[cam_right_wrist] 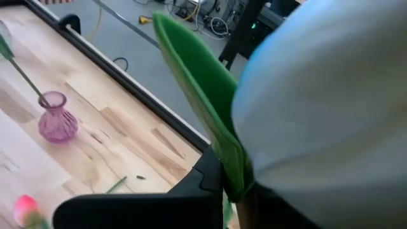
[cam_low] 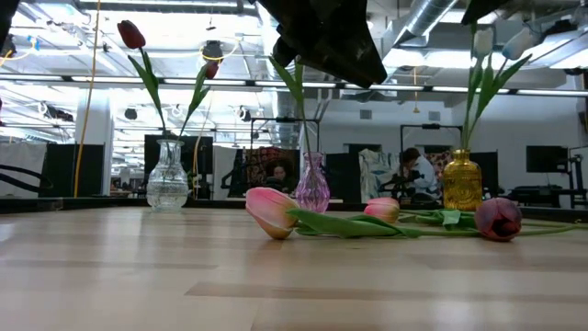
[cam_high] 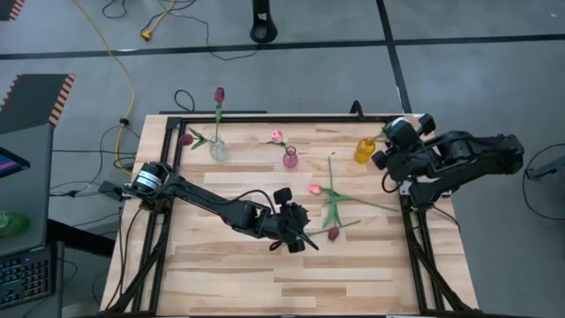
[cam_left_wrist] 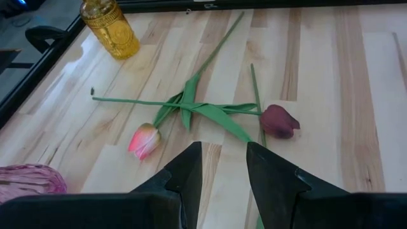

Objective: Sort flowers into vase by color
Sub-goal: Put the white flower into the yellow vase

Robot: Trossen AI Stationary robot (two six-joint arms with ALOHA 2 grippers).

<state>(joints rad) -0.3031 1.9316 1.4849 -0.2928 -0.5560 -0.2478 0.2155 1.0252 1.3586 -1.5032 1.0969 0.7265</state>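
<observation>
High view: I see pale wood bench [cam_high: 221, 274] on grey floor [cam_high: 494, 79]; loose flowers [cam_high: 328, 205] lie mid-bench beside left gripper [cam_high: 305, 240], jaws apart. Right gripper [cam_high: 388, 146] by yellow vase [cam_high: 365, 151], jaws together.

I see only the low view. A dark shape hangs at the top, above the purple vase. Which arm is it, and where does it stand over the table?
Observer: It is the left arm. From above, the left end effector hangs over the middle of the table, beside the dark red tulip that lies there.
Operator: Does it hold anything?
Observer: No. In the left wrist view its fingers stand apart with nothing between them.
Operator: And the other arm?
Observer: The right end effector is by the yellow vase and is shut on a white tulip.
</observation>
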